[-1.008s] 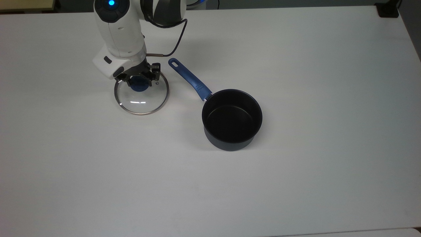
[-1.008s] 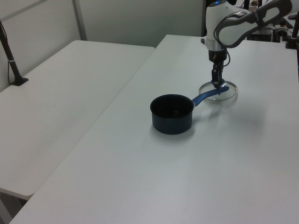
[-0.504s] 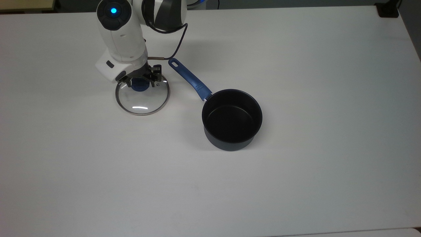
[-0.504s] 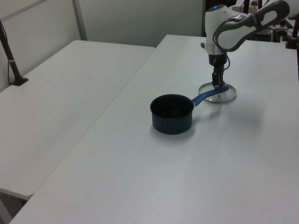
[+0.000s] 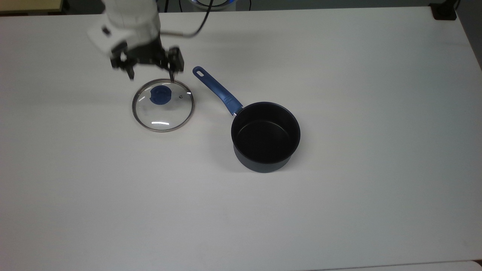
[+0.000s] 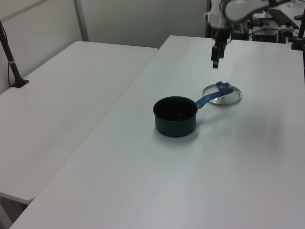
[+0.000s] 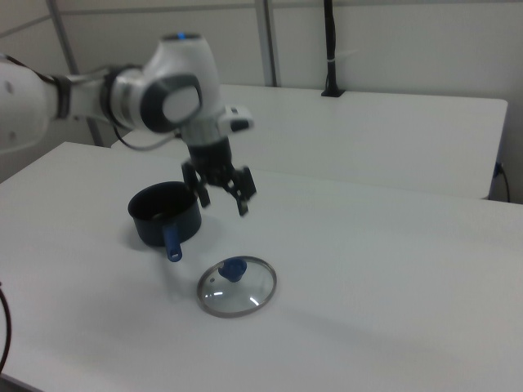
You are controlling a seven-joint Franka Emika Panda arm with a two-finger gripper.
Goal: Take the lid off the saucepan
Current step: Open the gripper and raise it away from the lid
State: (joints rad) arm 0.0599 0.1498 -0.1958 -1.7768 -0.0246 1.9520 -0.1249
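Half a second earlier the end effector (image 5: 150, 67) had sat at the blue knob; it had since risen clear, fingers spread and empty. The lid (image 5: 163, 105) lay flat on the surface (image 5: 339, 207), apart from the saucepan (image 5: 265, 137), at the top view's left. The removal looked complete.

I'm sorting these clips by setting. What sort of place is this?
Probably a robotics lab or office workspace, not a kitchen: plain white tables against partition walls, a robot arm, and a saucepan with its lid as props.
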